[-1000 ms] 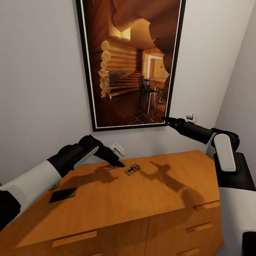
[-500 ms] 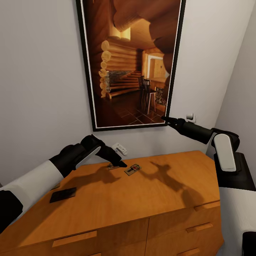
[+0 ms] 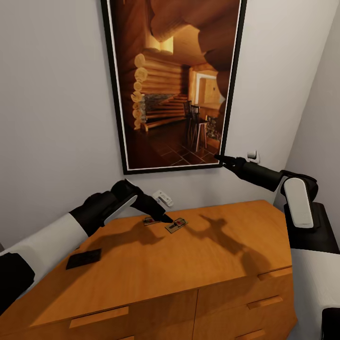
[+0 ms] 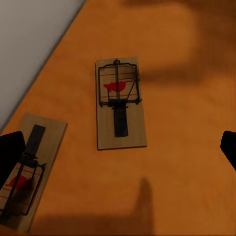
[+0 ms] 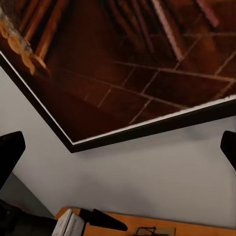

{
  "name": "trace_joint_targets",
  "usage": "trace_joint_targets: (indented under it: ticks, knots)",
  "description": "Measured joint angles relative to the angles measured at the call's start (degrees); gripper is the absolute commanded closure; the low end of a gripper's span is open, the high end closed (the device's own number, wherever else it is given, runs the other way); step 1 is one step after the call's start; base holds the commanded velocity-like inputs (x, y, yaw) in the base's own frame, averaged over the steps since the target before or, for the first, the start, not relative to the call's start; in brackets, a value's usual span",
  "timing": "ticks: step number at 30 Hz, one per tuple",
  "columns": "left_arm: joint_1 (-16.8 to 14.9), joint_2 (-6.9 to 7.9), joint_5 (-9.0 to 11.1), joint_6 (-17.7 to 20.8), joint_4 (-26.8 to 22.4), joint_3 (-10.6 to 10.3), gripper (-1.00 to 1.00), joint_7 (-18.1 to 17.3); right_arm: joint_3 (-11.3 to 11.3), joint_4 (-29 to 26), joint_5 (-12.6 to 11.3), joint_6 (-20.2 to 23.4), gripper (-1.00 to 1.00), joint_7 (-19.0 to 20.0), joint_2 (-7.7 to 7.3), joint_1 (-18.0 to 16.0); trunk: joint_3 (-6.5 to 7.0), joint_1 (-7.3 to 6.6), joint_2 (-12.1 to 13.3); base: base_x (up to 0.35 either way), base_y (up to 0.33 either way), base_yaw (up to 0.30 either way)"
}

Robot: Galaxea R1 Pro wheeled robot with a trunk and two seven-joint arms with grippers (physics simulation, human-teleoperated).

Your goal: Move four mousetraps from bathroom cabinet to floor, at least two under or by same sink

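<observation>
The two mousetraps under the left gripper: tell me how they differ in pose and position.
1. In the left wrist view the centre mousetrap lies fully in sight between the fingers; the wall-side mousetrap sits partly behind one fingertip.
2. The centre one lies farther from the wall; the other lies close beside it.
3. Their boards are turned at different angles.

Shared: both lie flat on the cabinet top, wooden with dark wire and a red mark.

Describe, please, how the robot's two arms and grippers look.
Both arms have smooth white shells with matte black joints and wrists. The left gripper and right gripper are black, tapering to slim pointed fingers. The right arm carries a rounded white panel. No cables or markings are visible.
</observation>
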Motion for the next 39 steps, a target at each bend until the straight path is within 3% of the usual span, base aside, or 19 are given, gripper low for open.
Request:
trace_joint_targets:
  ticks: [11,39]
  knots:
    - [0.2,-0.01,-0.2,-1.7,0.0,0.1,-1.00,0.2,0.0,0.0,0.0,0.0,-1.00,0.0,-0.09,0.0,0.00,0.00,0.0,0.000,0.000,0.000]
    - [0.3,0.39,-0.1,-1.6,-0.1,0.4,-1.00,0.4,-0.1,0.0,-0.3,0.1,-1.00,0.0,-0.26,-0.1,0.00,0.00,0.0,0.021,0.000,0.000]
